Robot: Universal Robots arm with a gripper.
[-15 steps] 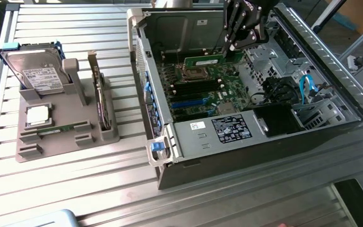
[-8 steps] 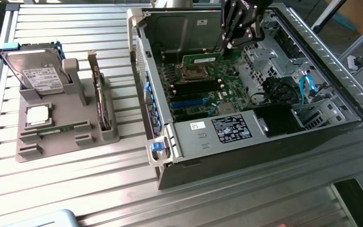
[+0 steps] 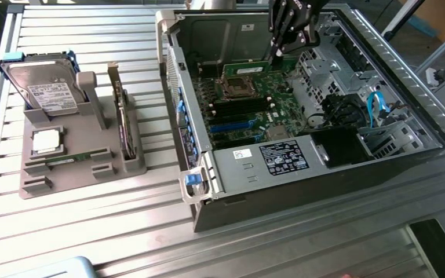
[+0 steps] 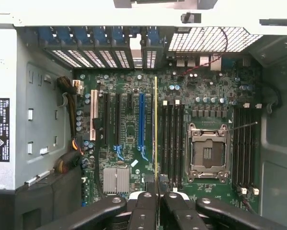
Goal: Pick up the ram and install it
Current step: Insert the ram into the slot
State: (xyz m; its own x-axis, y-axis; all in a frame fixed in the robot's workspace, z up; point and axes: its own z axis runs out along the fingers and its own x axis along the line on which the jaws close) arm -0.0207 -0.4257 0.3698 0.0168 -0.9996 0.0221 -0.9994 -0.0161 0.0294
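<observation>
So the arm's black gripper is clamped nearly shut on the ram, a thin green circuit-board stick. It's pinched at one end and hangs edge-down inside the open grey computer case. In the exterior view that's 12 o'clock of the silver CPU socket. The wrist view has it edge-on over the green motherboard, beside the black memory slots. The stick is probably feather-light and stiff but fragile, so better gripped on the board's flat faces near an end, never on the contacts.

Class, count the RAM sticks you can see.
2 rams: the ram clamped in the pincer above the motherboard; a second stick lying in the grey tray. Others may be hidden.
</observation>
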